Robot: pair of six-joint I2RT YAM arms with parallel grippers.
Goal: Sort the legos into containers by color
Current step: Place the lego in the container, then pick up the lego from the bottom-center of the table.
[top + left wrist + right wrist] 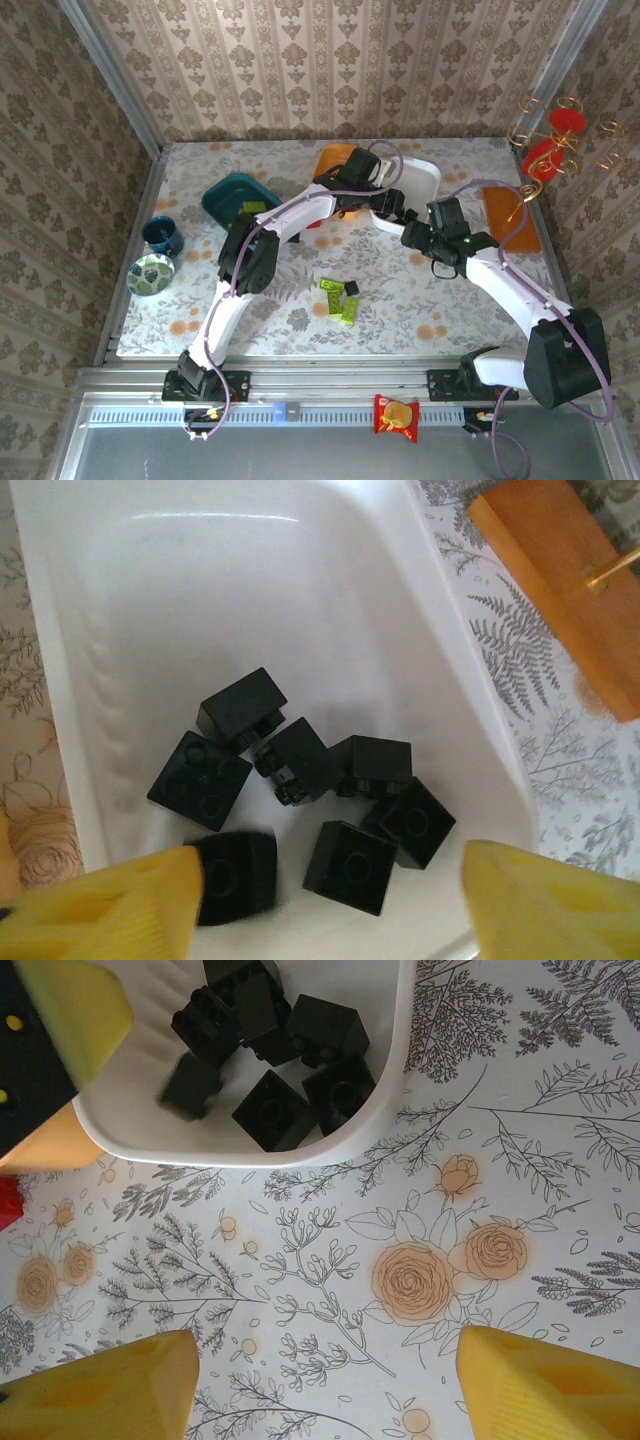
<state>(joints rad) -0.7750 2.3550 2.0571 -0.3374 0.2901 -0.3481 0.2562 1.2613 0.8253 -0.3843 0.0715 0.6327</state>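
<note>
My left gripper (330, 905) hangs open over the white tub (150, 600), its yellow fingers wide apart. Several black legos (300, 760) lie in the tub. One more black brick (235, 875) is blurred beside the left finger, and nothing grips it. My right gripper (325, 1385) stands open over bare tablecloth just in front of the white tub (250, 1150). From above, the left gripper (385, 205) is at the white tub (425, 175) and the right gripper (418, 238) beside it. Lime green legos (330, 285) and a black one (351, 289) lie mid-table. The orange tub (338, 158) and teal tub (240, 195) stand to the left.
A dark blue cup (162, 235) and a green patterned dish (150, 273) sit at the left edge. A flat orange board (510, 215) lies to the right of the white tub. A gold wire stand (550, 140) stands at the back right.
</note>
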